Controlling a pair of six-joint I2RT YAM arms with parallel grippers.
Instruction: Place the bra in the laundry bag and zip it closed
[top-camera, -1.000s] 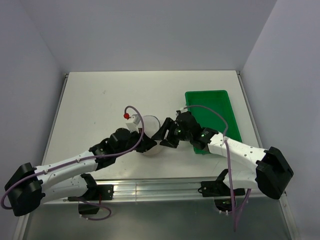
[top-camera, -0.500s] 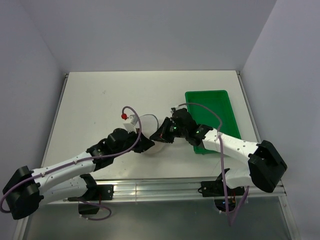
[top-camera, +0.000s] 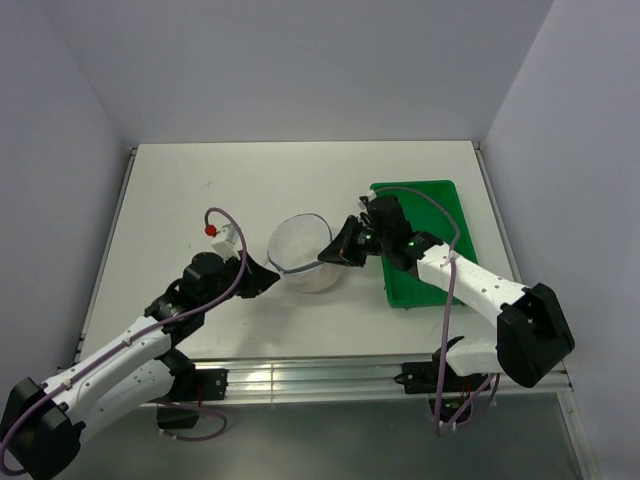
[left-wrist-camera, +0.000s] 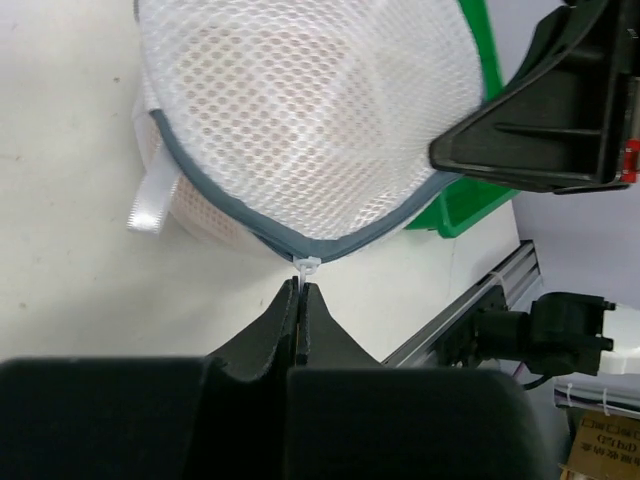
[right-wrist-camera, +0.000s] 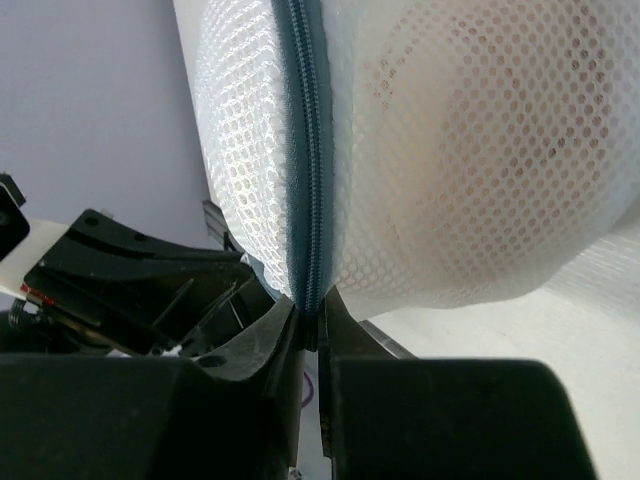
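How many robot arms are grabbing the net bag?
2. The left arm reaches from bottom left, pinching the laundry bag's zipper tab; the right arm crosses the green tray, pinching the bag's rim.

The laundry bag (top-camera: 303, 258) sits between left claw (top-camera: 271, 280) and right claw (top-camera: 326, 256); green tray (top-camera: 442, 212) just beyond.

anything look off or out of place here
Nothing stands out. The bra sits inside the laundry bag, nothing spilled; the left gripper pinches the bag's white pull tab and the right gripper its zipper rim, so the bag is stretched between them.
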